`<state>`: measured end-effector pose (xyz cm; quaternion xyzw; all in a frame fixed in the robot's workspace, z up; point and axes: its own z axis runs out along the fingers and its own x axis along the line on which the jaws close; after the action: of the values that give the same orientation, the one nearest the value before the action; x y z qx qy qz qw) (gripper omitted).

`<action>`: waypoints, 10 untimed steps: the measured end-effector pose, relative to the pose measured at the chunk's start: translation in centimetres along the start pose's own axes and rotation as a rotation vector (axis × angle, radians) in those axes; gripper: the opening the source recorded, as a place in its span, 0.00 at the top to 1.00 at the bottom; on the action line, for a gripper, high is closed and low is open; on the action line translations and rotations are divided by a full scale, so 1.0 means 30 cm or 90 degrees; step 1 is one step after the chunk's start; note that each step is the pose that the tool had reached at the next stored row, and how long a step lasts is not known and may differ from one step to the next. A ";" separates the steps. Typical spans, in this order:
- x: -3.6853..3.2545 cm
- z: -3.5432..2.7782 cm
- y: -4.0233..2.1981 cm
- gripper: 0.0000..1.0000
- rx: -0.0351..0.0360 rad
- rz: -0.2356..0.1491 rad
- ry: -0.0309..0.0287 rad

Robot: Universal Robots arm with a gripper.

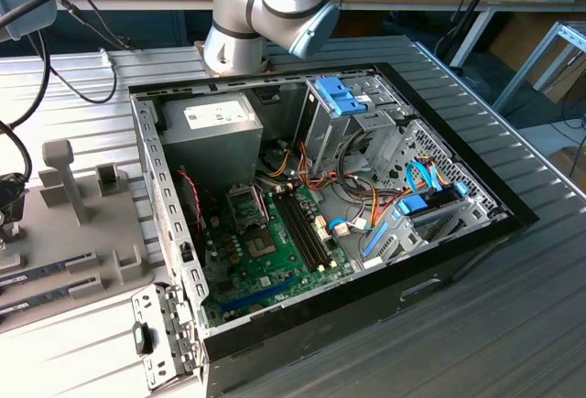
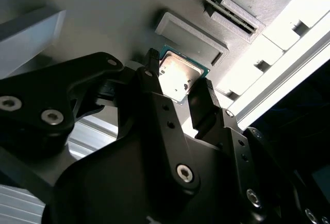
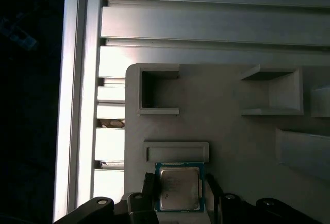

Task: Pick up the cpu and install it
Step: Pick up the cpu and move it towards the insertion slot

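Noted ribbed metal surface (image 1: 513, 325) under everything. Found open pc case (image 1: 385, 293) lying on it, w/ grey fixture plate (image 1: 119, 233) just beside it on the exterior view's left. Saw green motherboard (image 1: 275, 270) flat in case bottom, w/ socket (image 1: 245, 208) toward its far end. Cannot tell if socket frame is up.

Found hand (image 3: 179, 192) at fixture plate in both wrist views, narrow, closed onto two opposite edges of cpu (image 3: 179, 187). Located cpu just beside a low raised stop (image 3: 176, 152) on the plate, well apart from socket. Cannot tell whether clear of plate or touching it.

Judged risks:
- Could clip case wall or snag loose cables (image 1: 307, 174) on way in; crowded interior, socket deep.
- Could catch on stop if raised at a tilt.
- Could slip or twist in grip, w/ thin edges as sole hold, giving wrong orientation at socket.
- Could bend socket pins if seated skewed or pressed before fully aligned.
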<state>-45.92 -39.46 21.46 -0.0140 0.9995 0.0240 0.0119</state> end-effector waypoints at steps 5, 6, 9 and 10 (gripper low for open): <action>0.000 -0.005 0.000 0.53 -0.0002 0.000 0.0001; 0.000 -0.005 0.000 0.53 -0.0002 0.000 0.0001; 0.000 -0.010 0.000 0.53 -0.0002 0.000 0.0001; 0.000 -0.010 0.001 0.53 -0.0004 0.000 0.0000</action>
<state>-45.93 -39.45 21.78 -0.0139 0.9995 0.0243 0.0119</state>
